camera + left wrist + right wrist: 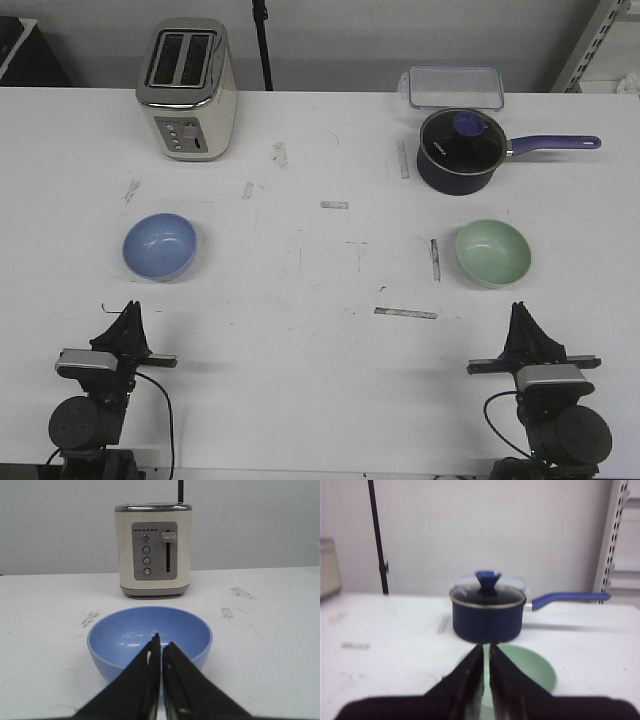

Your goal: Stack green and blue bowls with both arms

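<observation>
The blue bowl (159,246) sits upright on the white table at the left; in the left wrist view it (125,635) lies just beyond the fingertips. The green bowl (492,252) sits upright at the right; the right wrist view shows it (532,667) beyond the fingertips. My left gripper (129,312) is shut and empty, near the table's front edge, short of the blue bowl, and shows in its wrist view (161,641). My right gripper (520,312) is shut and empty, short of the green bowl, and shows in its wrist view (486,648).
A cream toaster (188,90) stands at the back left. A dark navy saucepan (458,152) with a glass lid and purple handle stands behind the green bowl. A clear lidded container (454,86) lies behind the saucepan. Scuff marks and tape strips dot the table.
</observation>
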You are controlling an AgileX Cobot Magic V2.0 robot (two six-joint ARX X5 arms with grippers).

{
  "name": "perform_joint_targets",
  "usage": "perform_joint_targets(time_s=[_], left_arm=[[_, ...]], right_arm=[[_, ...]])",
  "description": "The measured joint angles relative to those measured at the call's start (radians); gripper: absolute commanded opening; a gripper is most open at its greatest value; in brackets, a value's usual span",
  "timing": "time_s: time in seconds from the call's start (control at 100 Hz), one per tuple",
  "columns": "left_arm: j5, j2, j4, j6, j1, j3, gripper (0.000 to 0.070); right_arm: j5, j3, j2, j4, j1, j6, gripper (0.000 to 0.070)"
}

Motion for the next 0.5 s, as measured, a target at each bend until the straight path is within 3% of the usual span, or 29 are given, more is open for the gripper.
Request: perform_joint_targets(time_s=[0.5], left_arm=[[0.000,0.000,0.000,0.000,0.000,0.000,0.0002]], right_arm=[[0.002,0.444,0.591,-0.279,-0.001,-0.010,0.0013]])
